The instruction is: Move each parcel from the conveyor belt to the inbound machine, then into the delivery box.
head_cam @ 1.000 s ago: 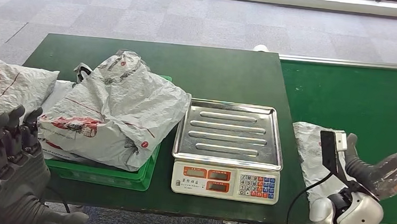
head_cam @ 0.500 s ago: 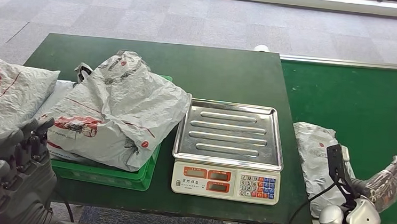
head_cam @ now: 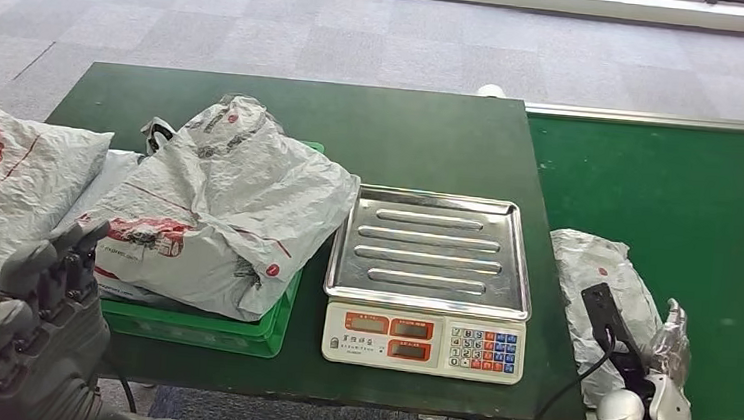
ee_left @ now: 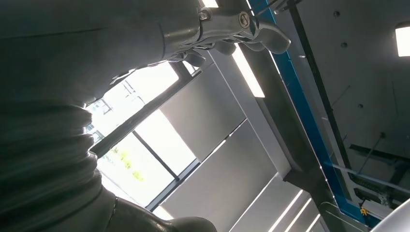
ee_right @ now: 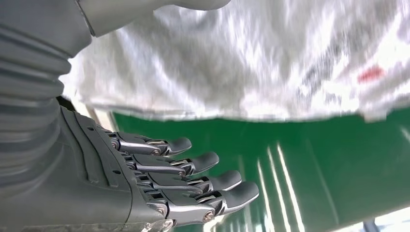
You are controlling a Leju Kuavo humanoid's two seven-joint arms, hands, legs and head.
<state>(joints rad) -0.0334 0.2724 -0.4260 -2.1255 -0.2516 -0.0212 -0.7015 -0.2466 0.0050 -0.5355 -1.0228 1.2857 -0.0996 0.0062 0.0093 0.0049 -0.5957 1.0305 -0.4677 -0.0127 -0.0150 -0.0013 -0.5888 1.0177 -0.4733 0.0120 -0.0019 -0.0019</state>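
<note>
A grey-white plastic parcel (head_cam: 593,278) lies on the green conveyor belt (head_cam: 679,204), at its near left edge. My right hand (head_cam: 673,346) is low beside the parcel's near right side and holds nothing. In the right wrist view its fingers (ee_right: 193,164) stretch out over the belt (ee_right: 290,164), just apart from the parcel (ee_right: 251,63). The scale with a bare steel tray (head_cam: 430,247) stands left of the belt. The green delivery box (head_cam: 208,330) holds a large crumpled parcel (head_cam: 218,208). My left hand (head_cam: 38,329) is raised at the table's near left corner, fingers up, holding nothing.
Another grey parcel (head_cam: 9,186) lies at the table's left end beside the box. The dark green table (head_cam: 394,132) is bare behind the scale. Grey carpet floor (head_cam: 361,39) lies beyond it. The left wrist view looks up at a ceiling and windows.
My right hand has dropped and turned, from reaching over the belt to low beside the parcel's near side. My left hand has stayed at the table's corner.
</note>
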